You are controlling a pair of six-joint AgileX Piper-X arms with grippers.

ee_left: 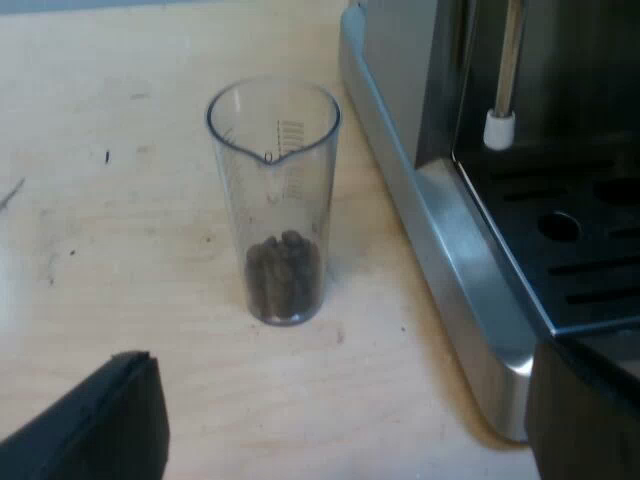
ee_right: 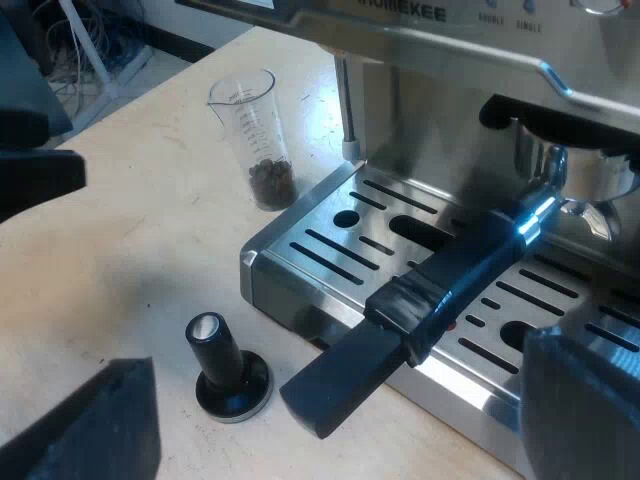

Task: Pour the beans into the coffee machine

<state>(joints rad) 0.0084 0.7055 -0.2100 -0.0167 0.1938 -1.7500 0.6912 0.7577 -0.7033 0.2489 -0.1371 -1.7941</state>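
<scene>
Clear tapered measuring glass [ee_left: 273, 200] holding a small heap of dark coffee beans [ee_left: 283, 275], upright on a pale wooden table [ee_left: 120, 250], just beside the brushed-steel base edge of the espresso machine [ee_left: 450, 250] without touching it, open table on its other sides. Left gripper [ee_left: 345, 400] spread wide and empty, short of the glass. Right gripper [ee_right: 340, 400] likewise spread and empty, near the dark handle of the metal holder [ee_right: 450, 280] locked into the machine's front over the slotted drip tray [ee_right: 330, 240], black-knobbed tamper [ee_right: 228, 375] upright on the table by the tray's corner.
</scene>
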